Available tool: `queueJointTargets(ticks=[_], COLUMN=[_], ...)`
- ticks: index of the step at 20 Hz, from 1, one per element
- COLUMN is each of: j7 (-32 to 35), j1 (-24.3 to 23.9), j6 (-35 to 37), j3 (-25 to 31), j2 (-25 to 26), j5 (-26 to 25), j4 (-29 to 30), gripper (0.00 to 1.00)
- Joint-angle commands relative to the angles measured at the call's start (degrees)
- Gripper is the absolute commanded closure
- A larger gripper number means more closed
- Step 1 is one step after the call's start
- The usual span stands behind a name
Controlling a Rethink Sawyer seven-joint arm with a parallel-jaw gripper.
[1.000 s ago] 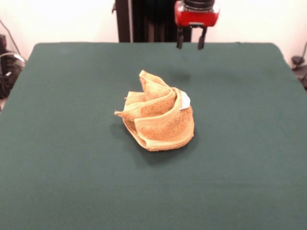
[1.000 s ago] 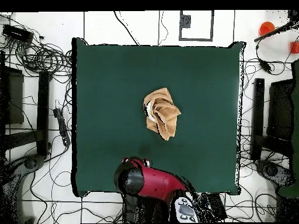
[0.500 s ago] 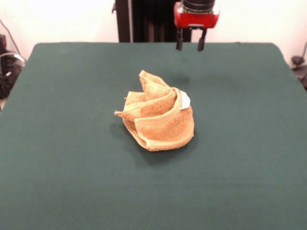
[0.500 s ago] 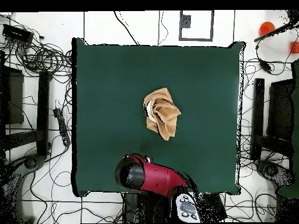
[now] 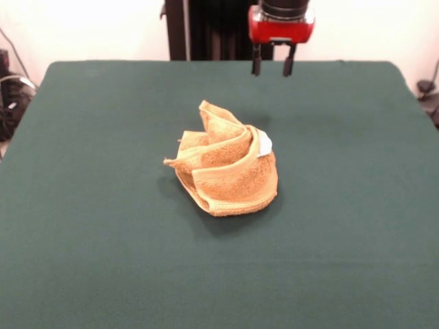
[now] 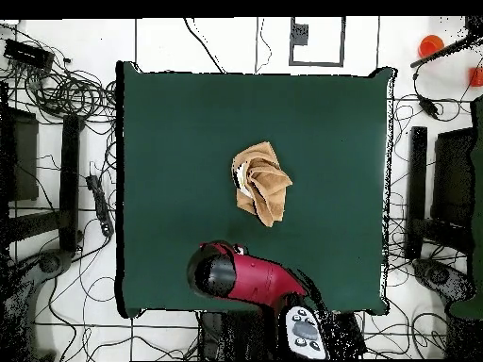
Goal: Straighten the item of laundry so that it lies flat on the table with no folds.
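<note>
Gripper (image 5: 272,67) is held high w/ fingers apart, empty. Crumpled towel (image 5: 226,164) is best gripped at a free corner, then drawn outward across table (image 5: 89,226).

Golden-tan towel (image 5: 230,169) with white label (image 5: 265,144); dark green table (image 5: 89,240); red-and-black arm (image 6: 247,280)
</note>
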Motion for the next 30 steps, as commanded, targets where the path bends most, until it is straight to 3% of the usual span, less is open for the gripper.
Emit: queueJointTargets(ticks=[1,30], j7=[9.34,7.58], j1=[1.18,-0.89], j6=[7.02,9.8], j3=[1.34,2.96], j2=[0.36,0.28], j5=[1.7,0.32], j4=[-5.6,-8.37], gripper=[0.0,0.0])
